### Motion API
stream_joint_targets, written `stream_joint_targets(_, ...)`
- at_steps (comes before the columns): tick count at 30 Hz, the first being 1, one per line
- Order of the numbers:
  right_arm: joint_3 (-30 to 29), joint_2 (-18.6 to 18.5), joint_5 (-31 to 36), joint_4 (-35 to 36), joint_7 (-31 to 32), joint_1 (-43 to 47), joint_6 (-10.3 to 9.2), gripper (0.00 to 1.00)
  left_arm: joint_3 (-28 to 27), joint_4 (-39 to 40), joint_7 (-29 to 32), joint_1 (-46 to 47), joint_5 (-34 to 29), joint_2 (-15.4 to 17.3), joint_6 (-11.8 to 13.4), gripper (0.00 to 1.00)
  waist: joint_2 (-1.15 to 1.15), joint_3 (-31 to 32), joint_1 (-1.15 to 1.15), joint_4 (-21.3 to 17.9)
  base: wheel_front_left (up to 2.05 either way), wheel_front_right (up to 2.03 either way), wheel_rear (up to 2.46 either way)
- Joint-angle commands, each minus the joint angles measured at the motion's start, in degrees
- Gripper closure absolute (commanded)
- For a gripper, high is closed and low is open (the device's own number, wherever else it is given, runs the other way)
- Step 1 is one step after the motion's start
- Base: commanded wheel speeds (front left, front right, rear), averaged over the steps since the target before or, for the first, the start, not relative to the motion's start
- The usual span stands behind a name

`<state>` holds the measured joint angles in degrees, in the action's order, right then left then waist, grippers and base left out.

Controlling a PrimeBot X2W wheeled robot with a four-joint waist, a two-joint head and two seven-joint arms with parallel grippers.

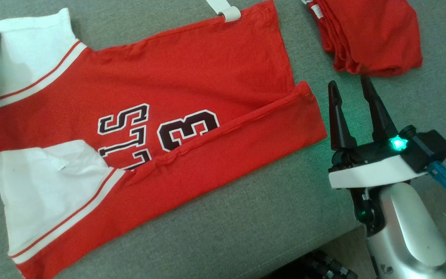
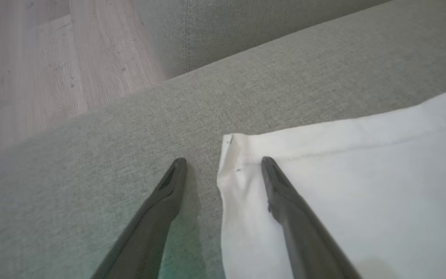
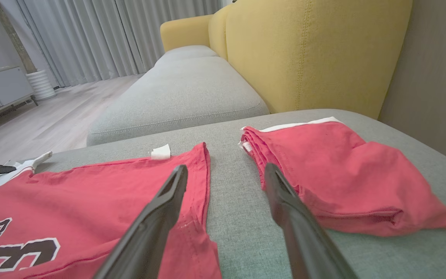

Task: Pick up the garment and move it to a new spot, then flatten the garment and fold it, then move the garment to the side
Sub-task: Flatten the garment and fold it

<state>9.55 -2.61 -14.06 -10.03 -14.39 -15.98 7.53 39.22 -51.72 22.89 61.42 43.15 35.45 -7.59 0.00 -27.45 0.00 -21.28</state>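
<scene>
**A:** Since one long edge of the red jersey (image 1: 192, 77) lies turned over onto the number, is this the folding step?

**B:** I judge yes. The jersey lies spread flat on the grey cushion (image 1: 246, 217), with the near strip (image 1: 246, 143) folded inward. The far edge is not folded yet.

**A:** And the grippers?

**B:** The right gripper (image 1: 348, 81) is spread open and holds nothing. It stands just beside the hem end, between the jersey and the folded red garment (image 1: 370, 35). The left gripper (image 2: 223, 159) is open too. One finger is over the corner of the white sleeve (image 2: 362, 174), the other over bare cushion. Whether it touches the cloth, I cannot tell.

**A:** What does the next move ask?

**B:** Probably both grippers must pinch the far edge, at the sleeve and at the hem. Then they lift it a little and lay it inward evenly, so the cloth does not wrinkle.
</scene>
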Motion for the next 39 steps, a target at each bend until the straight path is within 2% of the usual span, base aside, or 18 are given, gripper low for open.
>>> stream_joint_targets(1,0.66,-0.27,-0.22,1.83,-0.61,-0.18,-0.04,0.00,-0.54,-0.14,2.18,0.55,1.13,2.17,0.10,0.01,0.00,0.12,0.00,0.11,0.00,0.00,0.00)
stream_joint_targets(2,0.39,-0.27,-0.15,1.75,-0.61,-0.16,-0.04,0.00,0.14,0.32,3.85,0.12,2.37,1.85,0.10,0.92,0.00,0.30,0.00,0.34,0.00,0.00,0.00)
stream_joint_targets(3,0.13,-0.27,-0.07,1.67,-0.61,-0.14,-0.04,0.00,0.75,1.04,4.85,-0.18,3.37,1.89,0.10,1.00,0.00,0.44,0.00,0.57,0.00,0.00,0.00)
stream_joint_targets(9,-1.49,-0.27,1.18,1.21,-0.61,-0.65,-0.04,0.00,2.36,2.69,0.41,-0.16,4.61,2.19,0.10,1.00,0.00,1.86,0.00,2.96,0.00,0.00,0.00)
stream_joint_targets(16,-3.87,-0.27,6.00,-0.16,0.07,-1.92,-0.04,0.00,3.91,5.22,-14.31,0.11,1.65,0.09,0.10,1.00,0.00,5.29,0.00,7.54,0.00,0.00,0.00)
stream_joint_targets(20,-6.41,-0.27,11.50,0.06,4.25,-3.51,-0.04,0.00,5.19,8.22,-22.61,-1.74,-0.71,-2.58,0.46,1.00,0.00,8.03,0.00,12.28,0.00,0.00,0.00)
stream_joint_targets(24,-8.69,-0.27,15.37,-0.76,9.57,-5.54,-0.04,0.00,5.76,12.54,-27.26,-4.89,-1.70,-3.69,2.08,1.00,0.00,9.90,0.00,15.87,0.00,0.00,0.00)
stream_joint_targets(28,-9.73,-0.50,16.96,-2.43,13.90,-7.46,-0.04,0.00,6.47,16.79,-29.49,-8.04,-2.20,-4.42,3.53,1.00,0.00,10.97,0.00,18.64,0.00,0.00,0.00)
stream_joint_targets(31,-10.40,-2.33,18.30,-5.38,18.40,-9.61,-0.04,0.00,6.99,21.56,-30.50,-11.46,-2.17,-4.67,5.21,1.00,0.00,11.75,0.00,20.95,0.00,0.00,0.00)
stream_joint_targets(35,-12.04,-4.86,19.08,-11.13,23.67,-12.92,-0.04,0.00,7.58,28.11,-30.70,-15.22,-2.26,-4.25,7.71,1.00,0.00,12.15,0.00,23.36,0.00,0.00,0.00)
stream_joint_targets(39,-13.73,-7.23,20.85,-17.84,26.37,-16.93,-0.04,0.00,8.64,33.92,-29.75,-17.55,-2.79,-3.79,9.56,1.00,0.00,11.88,0.00,25.07,0.00,0.00,0.00)
